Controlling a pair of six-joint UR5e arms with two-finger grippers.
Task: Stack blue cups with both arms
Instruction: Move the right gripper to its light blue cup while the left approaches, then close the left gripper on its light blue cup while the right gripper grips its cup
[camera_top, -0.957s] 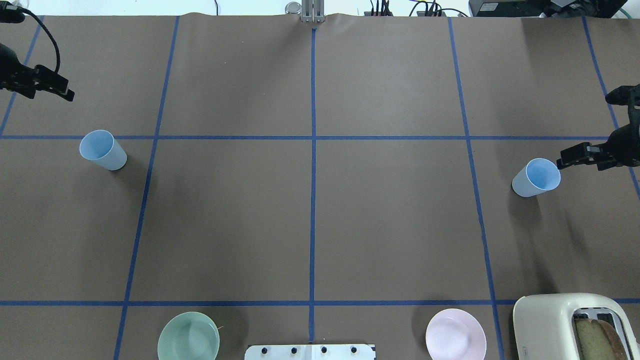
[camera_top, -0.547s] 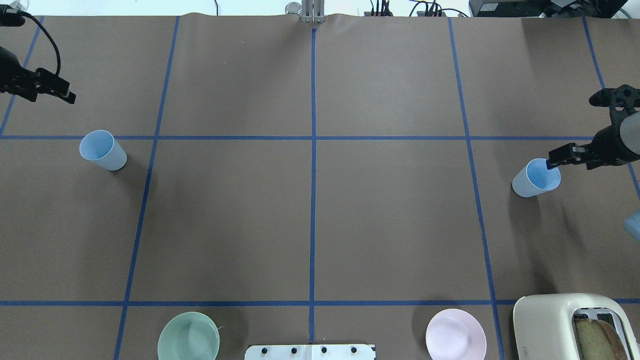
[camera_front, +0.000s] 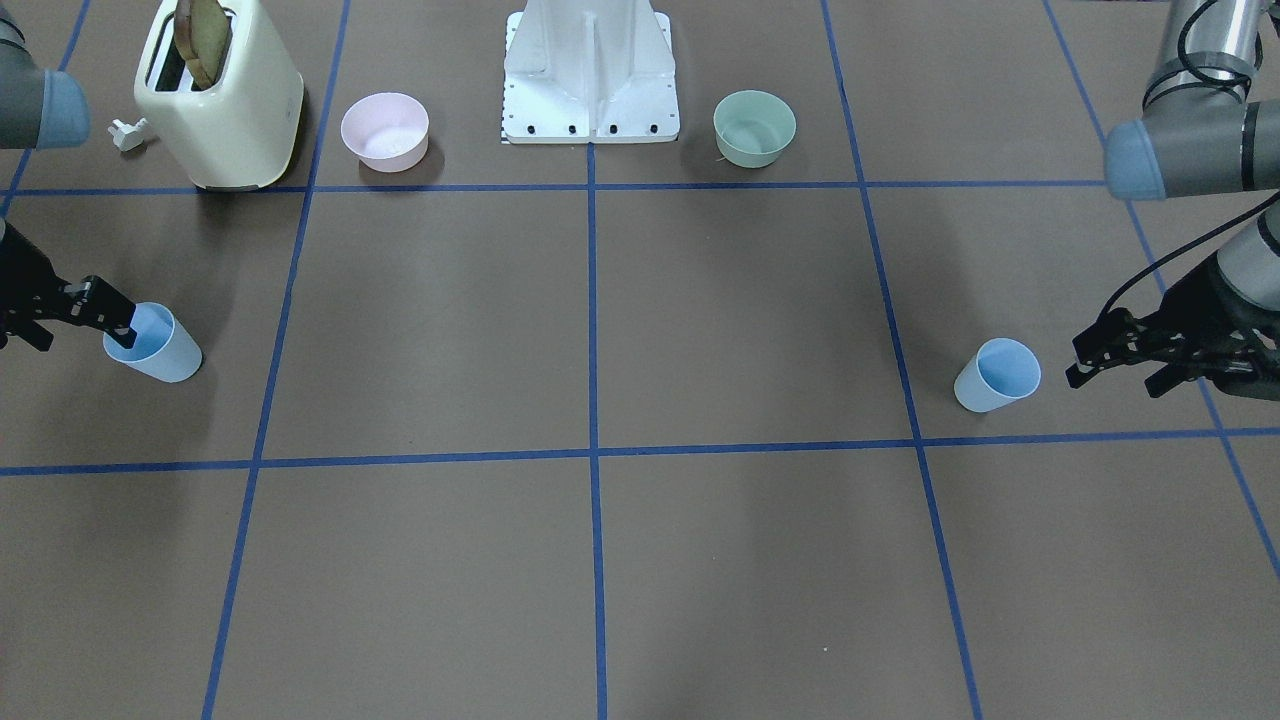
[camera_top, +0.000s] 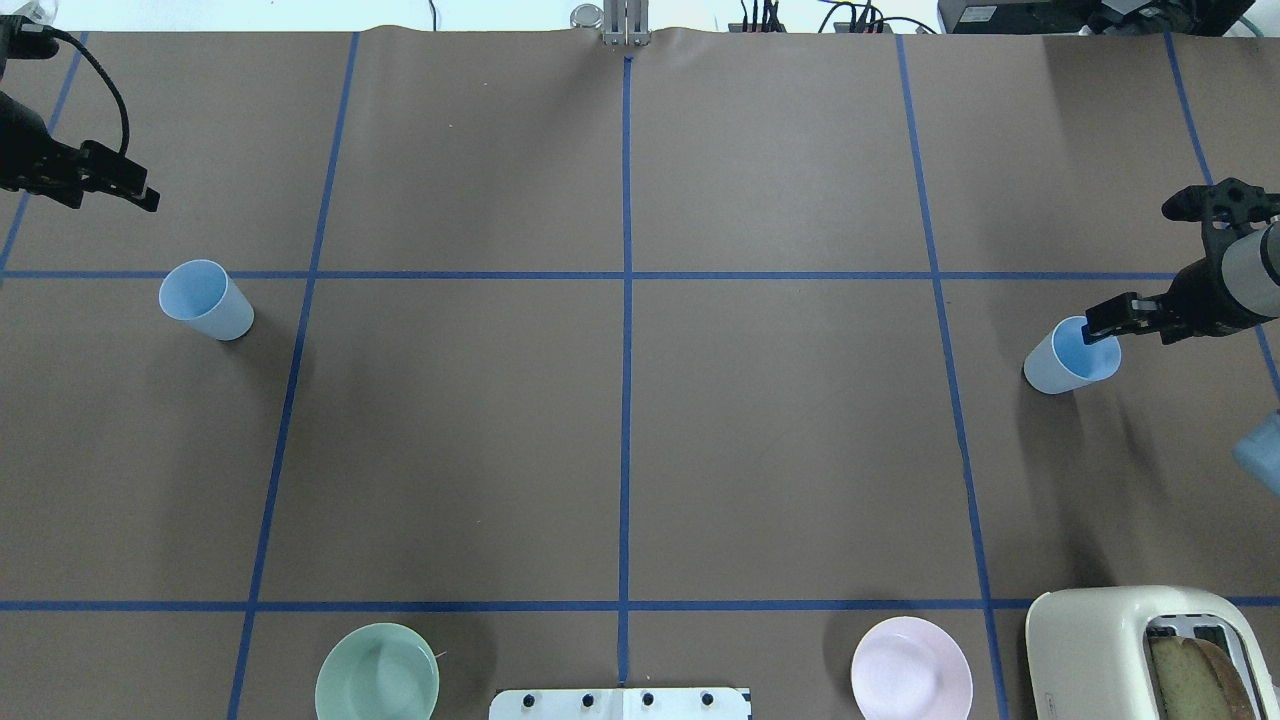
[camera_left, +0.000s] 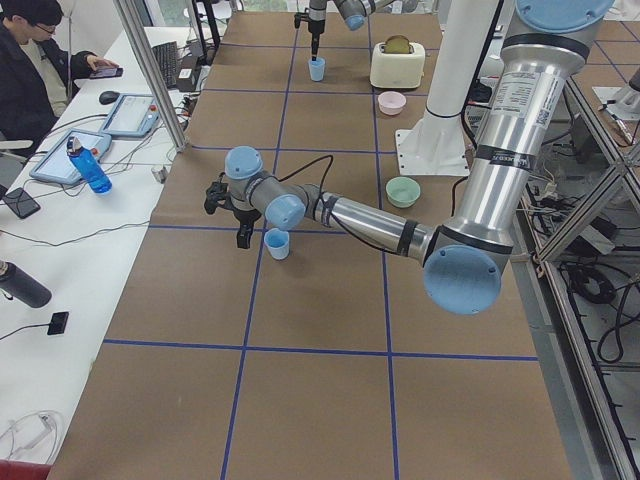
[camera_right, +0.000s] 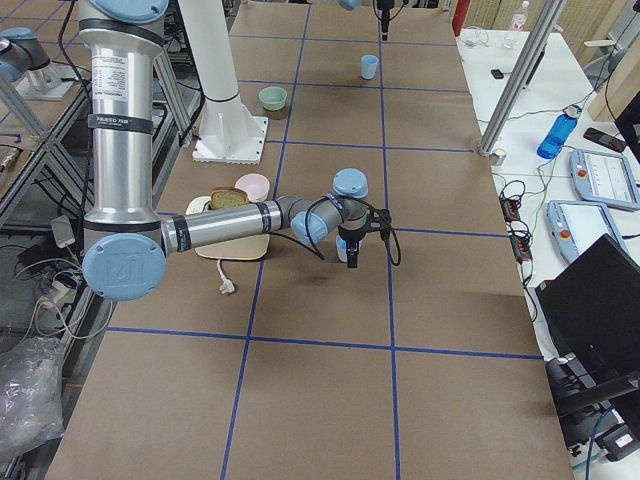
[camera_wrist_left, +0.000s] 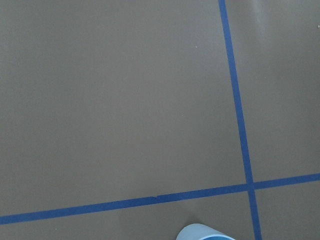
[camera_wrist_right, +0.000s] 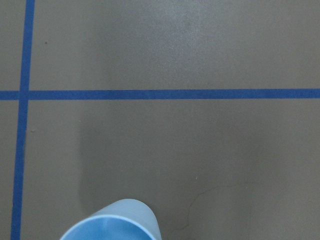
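Note:
Two pale-blue cups stand upright on the brown table. The left cup (camera_top: 205, 298) is at the left, but at the right in the front view (camera_front: 997, 375). My left gripper (camera_top: 140, 195) looks open and empty, beyond the cup and apart from it; in the front view (camera_front: 1078, 362) it is beside it. The right cup (camera_top: 1072, 355) is at the right, but at the left in the front view (camera_front: 150, 343). My right gripper (camera_top: 1097, 325) looks open, its tip over the cup's rim on the outer side (camera_front: 118, 320). Each wrist view shows only a cup rim (camera_wrist_left: 207, 234) (camera_wrist_right: 112, 222), no fingers.
Near the robot's white base stand (camera_front: 590, 80) are a green bowl (camera_top: 377, 672), a pink bowl (camera_top: 911, 668) and a cream toaster (camera_top: 1110, 650) with bread in it. Blue tape lines divide the table into squares.
My right gripper has moved inward from beside the right cup to over its rim. My left gripper has shifted slightly toward the left cup. Neither cup has moved.

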